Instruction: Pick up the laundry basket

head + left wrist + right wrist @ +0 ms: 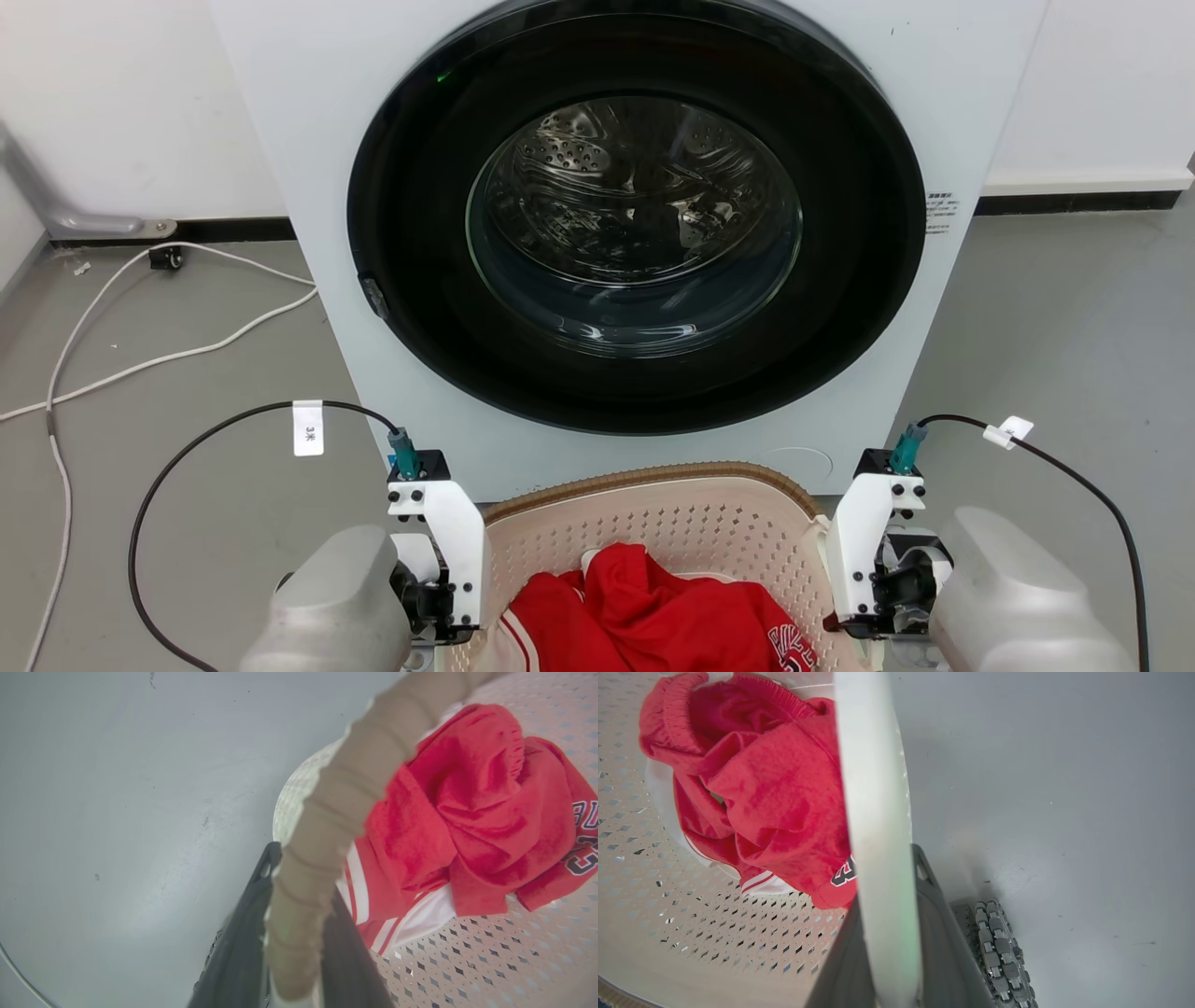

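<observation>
The left gripper [299,891] and right gripper [882,905], nearest, are shown clamped astride the left brown rim [327,812] and right white handle [873,788] of the laundry basket [653,523], judged light, stiff yet slightly flexible and best held there, with a red garment [644,607] inside, before the washer [308,140] beyond.

We log one laundry basket [672,523]: rounded cream plastic, diamond-perforated walls, brown woven-look rim [327,812], white side handle [878,812]. It is upright with its mouth open, just before the washing machine [308,140] front, with red clothing [653,607] heaped inside.
</observation>
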